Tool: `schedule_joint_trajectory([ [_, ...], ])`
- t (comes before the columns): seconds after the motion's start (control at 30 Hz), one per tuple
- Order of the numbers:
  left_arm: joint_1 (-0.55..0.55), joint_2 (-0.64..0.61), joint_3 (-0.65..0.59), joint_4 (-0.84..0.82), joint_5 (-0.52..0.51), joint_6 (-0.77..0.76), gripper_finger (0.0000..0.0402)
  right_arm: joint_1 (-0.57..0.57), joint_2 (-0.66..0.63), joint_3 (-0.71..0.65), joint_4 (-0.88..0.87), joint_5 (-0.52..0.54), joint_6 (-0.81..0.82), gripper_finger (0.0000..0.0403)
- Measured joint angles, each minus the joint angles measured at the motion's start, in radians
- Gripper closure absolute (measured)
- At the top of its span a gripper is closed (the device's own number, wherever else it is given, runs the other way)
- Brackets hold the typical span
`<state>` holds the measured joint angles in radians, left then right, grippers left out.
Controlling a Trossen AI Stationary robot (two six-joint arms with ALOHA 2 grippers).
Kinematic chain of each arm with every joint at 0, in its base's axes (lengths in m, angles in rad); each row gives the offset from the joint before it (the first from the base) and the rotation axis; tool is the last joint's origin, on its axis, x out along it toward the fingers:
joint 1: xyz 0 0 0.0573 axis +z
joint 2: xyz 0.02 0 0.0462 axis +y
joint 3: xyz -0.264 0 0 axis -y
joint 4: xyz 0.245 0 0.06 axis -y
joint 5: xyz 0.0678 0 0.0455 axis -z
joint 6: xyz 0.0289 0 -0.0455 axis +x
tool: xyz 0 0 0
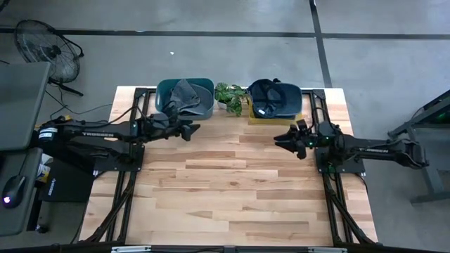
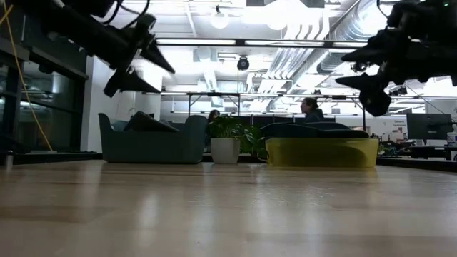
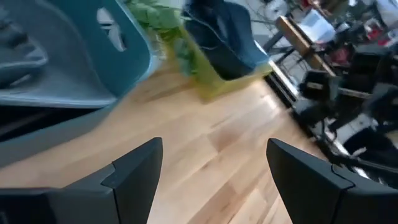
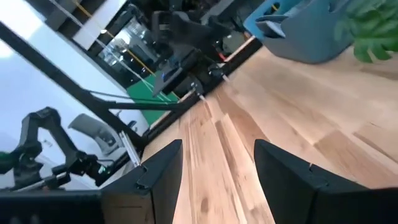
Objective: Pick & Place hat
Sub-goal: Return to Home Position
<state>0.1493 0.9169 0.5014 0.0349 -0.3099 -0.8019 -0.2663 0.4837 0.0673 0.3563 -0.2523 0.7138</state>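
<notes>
Gray cap (image 1: 184, 95) lies in the green bin (image 1: 161, 93); left hand (image 1: 191, 131) and right hand (image 1: 283, 140) gape empty. Careless retraction could snag the rim.

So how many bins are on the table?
2. A green bin at the back left holds a gray cap; a yellow bin at the back right holds blue caps.

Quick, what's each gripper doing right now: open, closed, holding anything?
Left arm's dark two-finger gripper: open, holding nothing.
Right arm's dark two-finger gripper: open, holding nothing.
</notes>
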Motion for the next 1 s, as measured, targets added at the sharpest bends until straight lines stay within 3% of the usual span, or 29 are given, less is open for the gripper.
schedule_joint_trajectory([
  [0.53, 0.000, 0.002, -0.041, 0.098, -0.121, -0.068, 0.0118, 0.000, -0.282, 0.001, -0.257, -0.009, -0.081, 0.0210],
  [0.83, -0.005, 0.002, -0.041, 0.105, -0.152, -0.071, 0.0118, 0.000, -0.348, 0.001, -0.320, 0.010, -0.118, 0.0210],
  [1.0, -0.062, -0.008, -0.041, 0.102, -0.206, -0.054, 0.0118, 0.000, -0.366, 0.001, -0.386, 0.011, -0.110, 0.0210],
])
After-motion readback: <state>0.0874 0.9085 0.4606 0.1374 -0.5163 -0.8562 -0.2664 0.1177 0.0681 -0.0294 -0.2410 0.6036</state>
